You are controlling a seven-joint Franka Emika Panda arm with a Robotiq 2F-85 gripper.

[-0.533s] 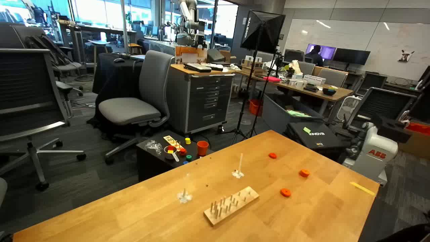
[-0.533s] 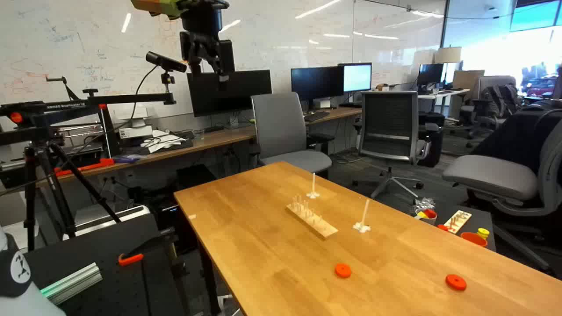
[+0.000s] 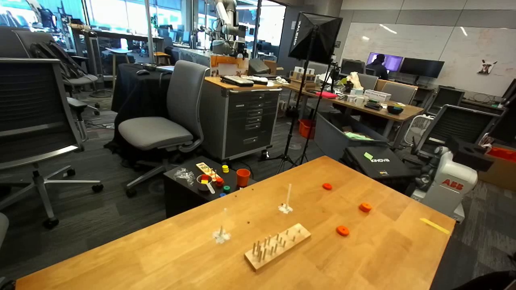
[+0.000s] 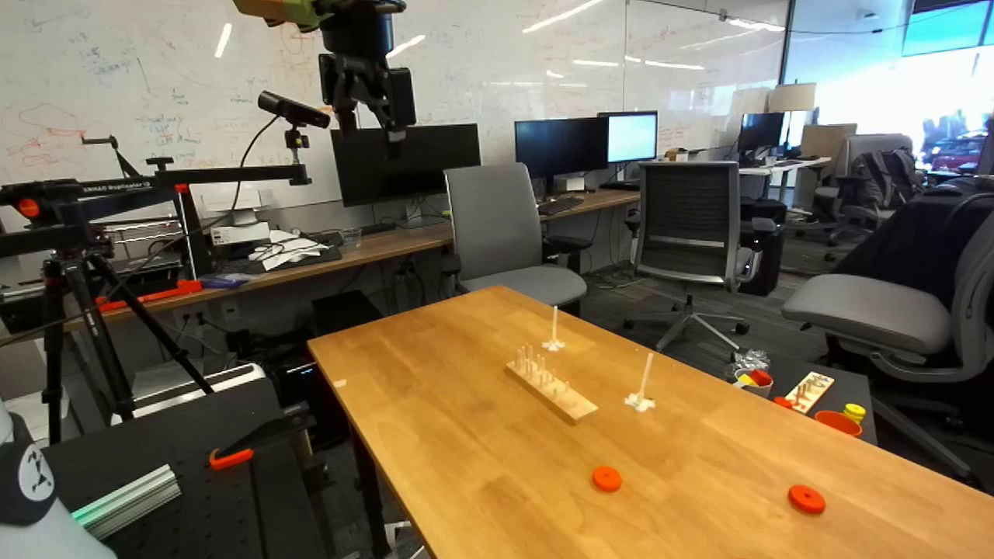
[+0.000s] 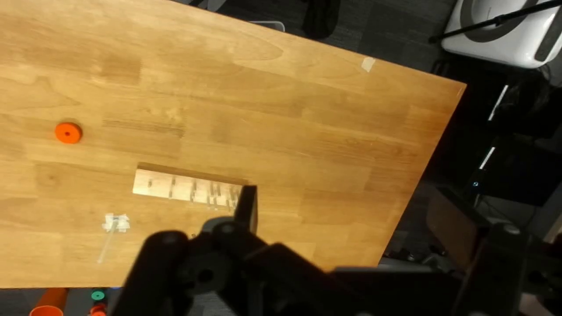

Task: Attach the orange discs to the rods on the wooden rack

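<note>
Fingers spread wide in the air, orange discs lying off the rack

We see the gripper [image 5: 352,216] with its two fingers at a wide spread, holding nothing; between them the wrist view shows bare wood, the table's edge and darkness beyond. In an exterior view it hangs high against a whiteboard [image 4: 466,70] whose handwriting we cannot read. The arm [image 4: 287,12] is cut off there by the top edge.

In the wrist view a finger [image 5: 246,204] cuts across our sight of one end of the wooden rack [image 5: 160,184], well apart from it, and the rods [image 5: 193,192] crowd too closely there for us to count. Near the sparser end, three orange discs [image 3: 342,232] lie on the table [image 3: 161,253], spaced apart; only two fall within another frame, and just one in the wrist view. Two single pegs [image 4: 645,376] stand beside the rack on white patches, one fading almost from sight in an exterior view.

Farther out, an orange cup [image 3: 242,178] stands on a black stand [image 3: 183,205] among small coloured pieces. We read ABB on a white robot part [image 3: 447,201] and KINOVA on a black case [image 3: 369,171]; the softbox [image 3: 314,38] carries sideways lettering we cannot read surely.
</note>
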